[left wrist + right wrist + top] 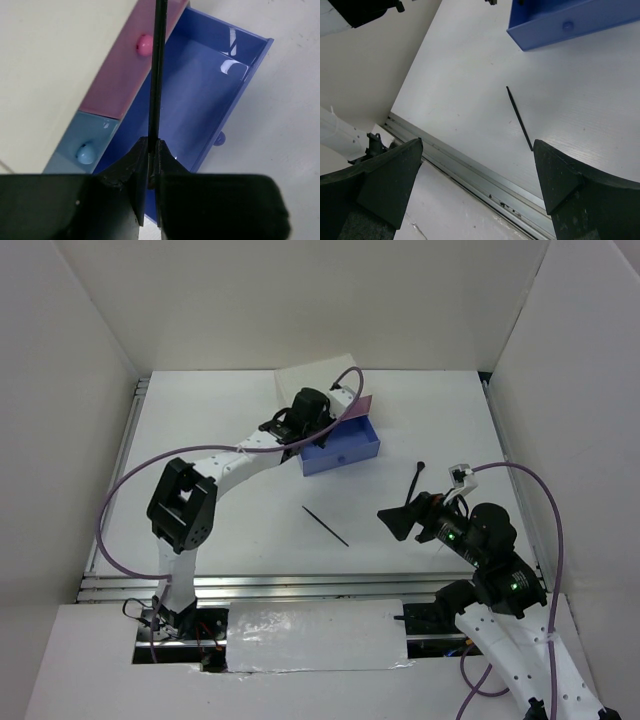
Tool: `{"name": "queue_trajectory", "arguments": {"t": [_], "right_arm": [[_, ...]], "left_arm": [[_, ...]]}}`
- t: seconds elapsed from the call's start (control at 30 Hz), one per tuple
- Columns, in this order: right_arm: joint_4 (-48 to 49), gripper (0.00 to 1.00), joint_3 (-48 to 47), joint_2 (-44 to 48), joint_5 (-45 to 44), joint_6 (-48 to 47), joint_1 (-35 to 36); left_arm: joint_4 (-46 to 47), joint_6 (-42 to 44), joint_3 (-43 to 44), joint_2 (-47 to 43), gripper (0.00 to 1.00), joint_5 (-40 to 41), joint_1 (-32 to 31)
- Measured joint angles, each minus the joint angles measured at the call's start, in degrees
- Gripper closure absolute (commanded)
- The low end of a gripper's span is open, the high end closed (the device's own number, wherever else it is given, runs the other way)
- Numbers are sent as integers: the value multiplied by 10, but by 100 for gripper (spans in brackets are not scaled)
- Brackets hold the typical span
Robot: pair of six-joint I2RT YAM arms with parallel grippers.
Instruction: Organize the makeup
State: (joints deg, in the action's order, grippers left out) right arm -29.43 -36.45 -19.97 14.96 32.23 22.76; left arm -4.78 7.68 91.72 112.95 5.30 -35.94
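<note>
My left gripper [297,432] is over the open blue drawer [345,448] and shut on a thin black stick [156,75], which points out over the drawer's inside wall [235,95] in the left wrist view. My right gripper [398,521] is open and empty above the table. Another thin black stick [325,525] lies on the table left of it and also shows in the right wrist view [519,118]. A black brush [418,480] lies further back on the right. The compacts and the red-brown pencils are out of view.
The white box [315,380] stands at the back centre, with a shut pink drawer [130,65] and a shut light blue drawer [82,145]. A metal rail [485,175] runs along the table's near edge. White walls enclose the table.
</note>
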Motion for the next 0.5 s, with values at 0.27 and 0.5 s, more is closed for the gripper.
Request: {"name": "queue_trajectory", "arguments": {"t": [0.27, 0.5], "right_arm": [[-3, 0, -3, 0, -2, -2, 0], [-3, 0, -3, 0, -2, -2, 0]], "left_arm": [[19, 10, -23, 16, 73, 13, -6], [31, 5, -31, 22, 10, 43, -5]]}}
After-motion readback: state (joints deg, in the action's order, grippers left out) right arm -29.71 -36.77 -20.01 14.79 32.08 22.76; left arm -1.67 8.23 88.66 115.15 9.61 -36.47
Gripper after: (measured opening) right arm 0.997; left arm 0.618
